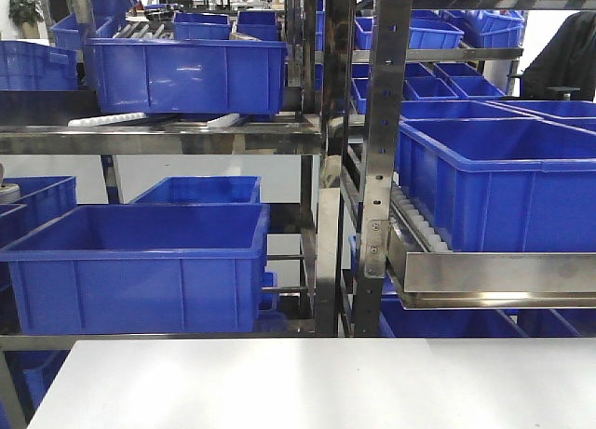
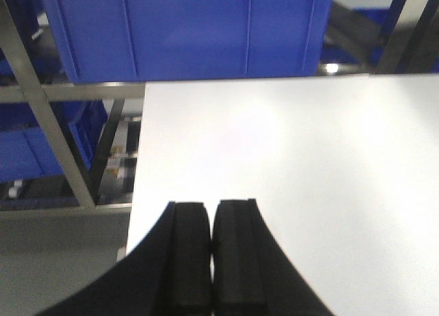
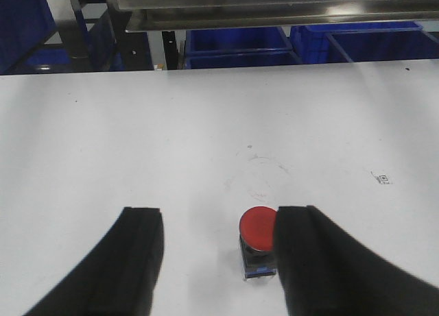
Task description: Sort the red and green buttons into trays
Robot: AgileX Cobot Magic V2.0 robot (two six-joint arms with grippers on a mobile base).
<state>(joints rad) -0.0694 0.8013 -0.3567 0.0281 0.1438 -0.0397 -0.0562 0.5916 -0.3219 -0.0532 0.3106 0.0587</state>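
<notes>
The right end effector (image 3: 219,220) is hanging low over the white tabletop (image 3: 206,124) in a released state, its two black fingers (image 3: 137,261) spreading wide apart. A single red button (image 3: 257,230) is standing upright on the tabletop in the gap between them, its domed cap facing up and its dark base resting on the surface. It is sitting far closer to the finger on the right of the view, which is covering the cap's edge; whether that finger is touching it cannot be told. The left end effector (image 2: 211,213) is sitting clenched, its black pads pressing together with nothing between them, hovering above a bare stretch of tabletop near one edge. Beyond the tabletop, blue crates (image 1: 140,261) are sitting on metal racks (image 1: 326,168), filling the front view on several shelves.
</notes>
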